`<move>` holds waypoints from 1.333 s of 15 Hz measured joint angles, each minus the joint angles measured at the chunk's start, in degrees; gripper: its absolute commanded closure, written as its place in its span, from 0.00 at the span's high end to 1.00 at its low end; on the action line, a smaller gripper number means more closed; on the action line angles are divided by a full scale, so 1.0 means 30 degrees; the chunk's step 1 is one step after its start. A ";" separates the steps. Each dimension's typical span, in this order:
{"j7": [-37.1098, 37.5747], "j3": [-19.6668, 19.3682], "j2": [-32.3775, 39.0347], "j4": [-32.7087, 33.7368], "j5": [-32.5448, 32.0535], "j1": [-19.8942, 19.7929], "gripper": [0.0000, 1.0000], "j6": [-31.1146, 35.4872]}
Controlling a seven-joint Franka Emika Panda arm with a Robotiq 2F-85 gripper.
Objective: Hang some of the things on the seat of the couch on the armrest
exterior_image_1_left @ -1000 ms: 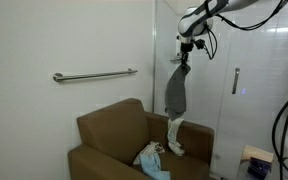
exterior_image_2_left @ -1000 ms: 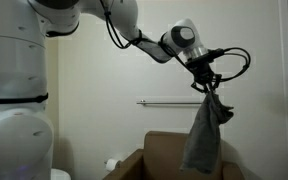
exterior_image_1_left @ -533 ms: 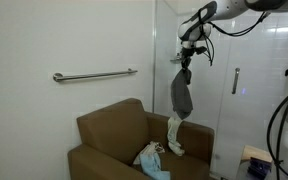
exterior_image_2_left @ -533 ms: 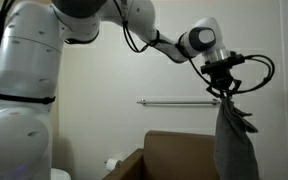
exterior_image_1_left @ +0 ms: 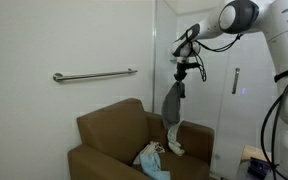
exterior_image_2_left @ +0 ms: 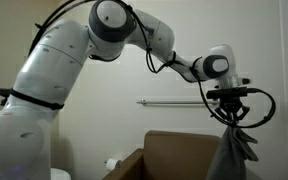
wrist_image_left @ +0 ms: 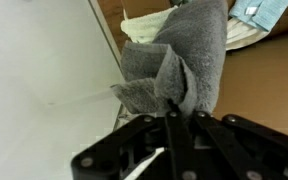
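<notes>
My gripper (exterior_image_1_left: 181,72) carries 1 grey cloth (exterior_image_1_left: 172,103), jaws clamped on its top, hanging above the right armrest (exterior_image_1_left: 196,134) of the couch (exterior_image_1_left: 112,122); next, I think, lower and drape it there.

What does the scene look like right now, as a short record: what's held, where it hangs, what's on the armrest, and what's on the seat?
held: grey-blue cloth, pinched at its top in shut jaws
hanging: straight down over the couch's armrest; whether it touches the armrest cannot be told
on armrest: pale white-green cloth, draped at the seat-side edge
on seat: light blue and white pile
task state: grey-blue cloth not yet released
</notes>
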 measured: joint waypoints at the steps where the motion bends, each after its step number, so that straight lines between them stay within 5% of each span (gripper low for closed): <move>1: 0.0462 0.0132 0.0407 0.0423 0.0154 -0.0206 0.03 0.0025; 10: 0.2488 0.1105 0.3359 0.2790 0.0247 -0.1005 0.03 -0.0351; 20: 0.4449 0.1522 0.8293 0.6332 0.0248 -0.2321 0.03 -0.3668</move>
